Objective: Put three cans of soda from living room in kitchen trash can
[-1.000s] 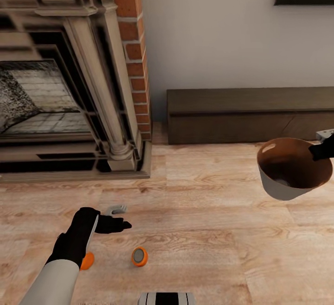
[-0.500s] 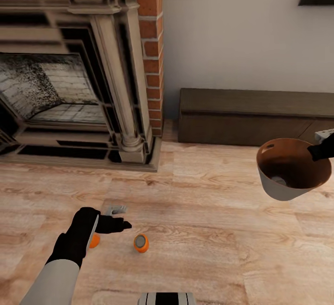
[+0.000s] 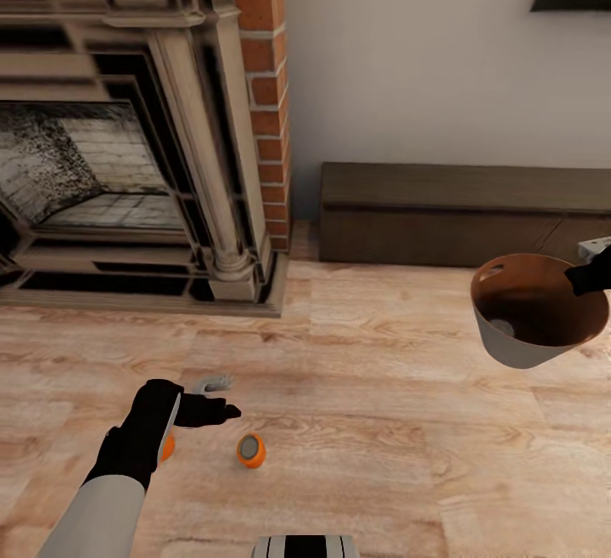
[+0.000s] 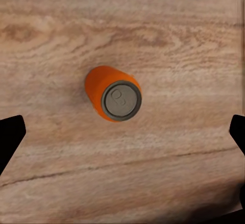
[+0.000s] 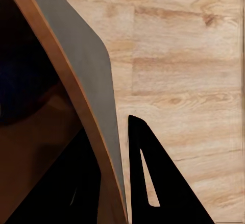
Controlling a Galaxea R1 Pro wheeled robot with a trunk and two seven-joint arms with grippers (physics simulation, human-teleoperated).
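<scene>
Two orange soda cans stand upright on the wood floor. One can (image 3: 251,450) is just right of my left hand, and the other can (image 3: 167,446) is half hidden behind it. My left gripper (image 3: 210,398) hovers open above the floor. In the left wrist view an orange can (image 4: 113,99) with a grey top stands between the spread fingertips (image 4: 10,137), untouched. My right gripper (image 3: 587,275) is shut on the rim of the trash can (image 3: 535,312), held in the air at the right. A grey can top (image 3: 501,327) shows inside it. The bin wall (image 5: 87,81) sits between the right fingers (image 5: 148,183).
A dark fireplace (image 3: 93,176) with a stone surround and a brick column (image 3: 263,92) stands at the left. A low dark wooden cabinet (image 3: 458,210) runs along the white wall. Open wood floor (image 3: 382,422) lies between the arms. My base (image 3: 305,547) shows at the bottom edge.
The whole view has shifted, so the camera has moved: fireplace and cans slid right, then slightly back left. Both arms keep their pose, the bin still held.
</scene>
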